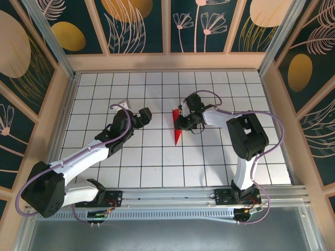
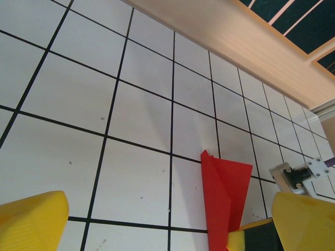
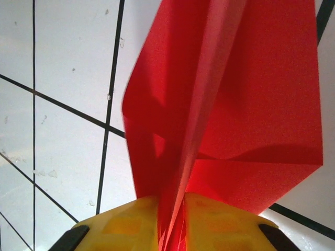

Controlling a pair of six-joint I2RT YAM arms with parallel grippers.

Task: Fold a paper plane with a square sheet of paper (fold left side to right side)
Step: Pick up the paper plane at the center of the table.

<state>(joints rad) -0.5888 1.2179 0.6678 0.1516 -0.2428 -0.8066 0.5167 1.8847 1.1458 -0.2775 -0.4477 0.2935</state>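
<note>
The right pincer (image 1: 184, 121) is still closing on the paper plane (image 1: 177, 128), to pinch it along the centre crease. The red dart lies mid-desk, its point toward the near side. In the right wrist view, the flaps bow away from the crease on both sides instead of lying flat. That springiness looks like the main risk, because with only a thin strip clamped, a pull or twist could slide the paper out or tear it at the crease. The nose may also drag on the desk (image 1: 157, 157) and crumple. The left pincer (image 1: 145, 116) hangs wide open and empty, to the left of the plane. Nothing pins the loose flaps, so the fold could land crooked.
</note>
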